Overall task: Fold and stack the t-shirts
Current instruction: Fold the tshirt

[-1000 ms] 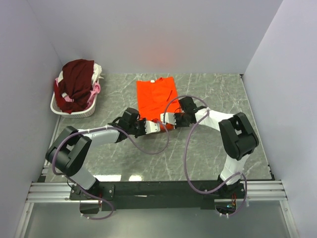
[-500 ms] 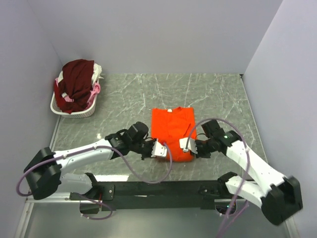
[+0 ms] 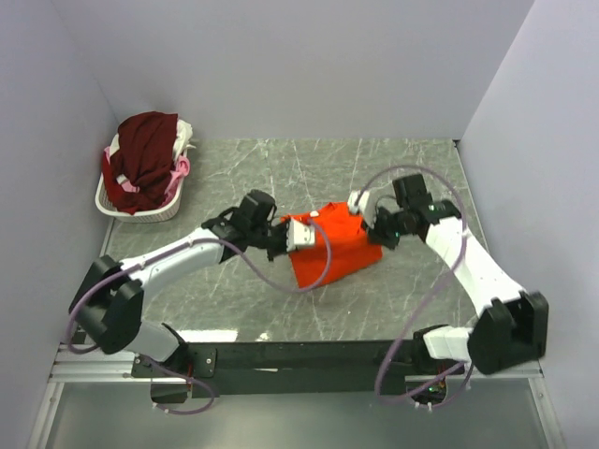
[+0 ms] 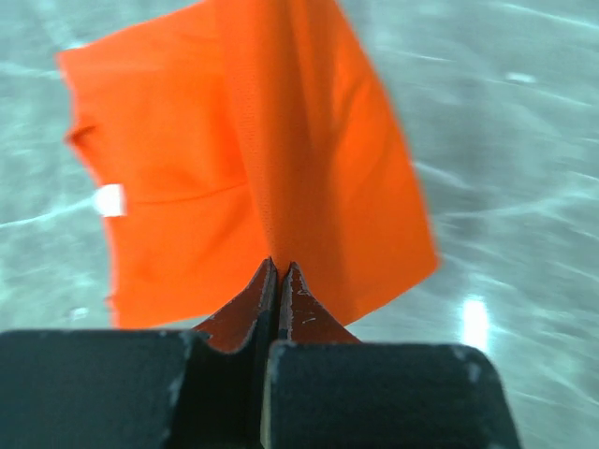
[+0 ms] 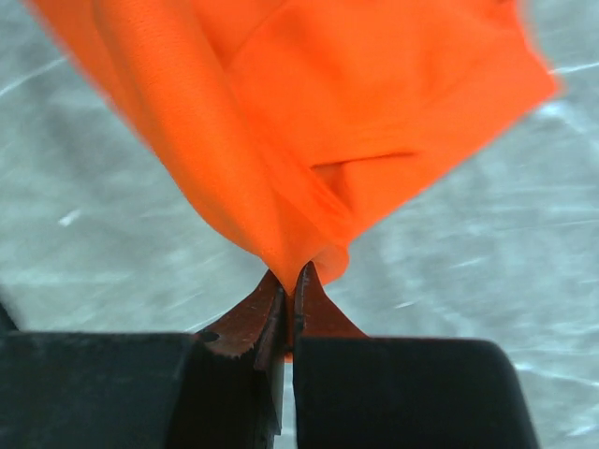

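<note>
Far left, back corner of the table (image 3: 421, 178): white wire basket (image 3: 138, 210) heaped with crumpled laundry. Dark maroon shirt (image 3: 145, 154) slumped on top, bits of pink cloth (image 3: 181, 169) and white cloth (image 3: 185, 131) poking out on the right side. All soft and rumpled, no real shape to any of it.

Next over: left gripper (image 3: 298, 234), pinched all the way closed on one corner of the orange t-shirt (image 3: 332, 254). In the left wrist view, dark tips pressed together with only a thin fold of fabric nipped between, cloth running away from there in one long ridge. Fine knit weave up close, small white tag (image 4: 109, 199) near one edge.

Shirt itself mid-table, strung between the two grippers, roughly rectangular, plain, bright, matte. Hard to say whether the lower edge touches the surface.

Then right gripper (image 3: 359, 204), also squeezed fully closed, biting the opposite corner of the same shirt. In the right wrist view, fabric bunched into the tips, a few soft creases, edges a bit blurry.

Underneath: smooth glossy grey-green marble-look top, pale veins, glare spots. Plain pale walls (image 3: 281, 65) around.
</note>
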You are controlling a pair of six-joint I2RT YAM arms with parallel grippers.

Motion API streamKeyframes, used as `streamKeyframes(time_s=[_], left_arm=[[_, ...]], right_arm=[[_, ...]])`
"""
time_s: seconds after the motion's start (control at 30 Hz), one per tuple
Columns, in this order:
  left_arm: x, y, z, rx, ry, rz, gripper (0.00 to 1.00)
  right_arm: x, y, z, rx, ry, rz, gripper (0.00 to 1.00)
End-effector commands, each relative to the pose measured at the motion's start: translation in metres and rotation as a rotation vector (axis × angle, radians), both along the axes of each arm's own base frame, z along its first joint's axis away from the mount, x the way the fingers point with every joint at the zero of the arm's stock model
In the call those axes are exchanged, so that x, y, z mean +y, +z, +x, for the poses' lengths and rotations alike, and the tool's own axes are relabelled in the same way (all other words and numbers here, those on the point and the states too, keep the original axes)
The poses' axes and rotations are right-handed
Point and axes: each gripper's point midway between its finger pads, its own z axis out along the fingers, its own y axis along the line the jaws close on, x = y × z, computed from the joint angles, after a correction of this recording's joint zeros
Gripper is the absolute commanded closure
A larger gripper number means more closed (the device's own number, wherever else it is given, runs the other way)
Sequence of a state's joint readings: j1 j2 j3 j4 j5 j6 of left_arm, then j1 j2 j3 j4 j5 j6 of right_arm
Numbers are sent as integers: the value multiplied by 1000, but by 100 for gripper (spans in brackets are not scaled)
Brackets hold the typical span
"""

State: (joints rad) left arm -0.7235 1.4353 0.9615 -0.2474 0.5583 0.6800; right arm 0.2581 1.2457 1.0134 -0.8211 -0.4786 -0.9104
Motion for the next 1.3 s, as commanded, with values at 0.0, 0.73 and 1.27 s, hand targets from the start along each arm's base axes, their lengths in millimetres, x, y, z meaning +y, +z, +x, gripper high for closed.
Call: streamKeyframes(time_s=[0.0, 0.73, 1.27], left_arm=[[-9, 32, 49, -79, 40, -100, 99], [19, 35, 101, -40, 240, -187, 99], [5, -35, -98, 216, -20, 48, 99]], right_arm=[[3, 25, 60, -60, -82, 48, 100], [23, 12, 98, 40, 52, 88, 100], [0, -68, -115, 88, 395, -58, 100]])
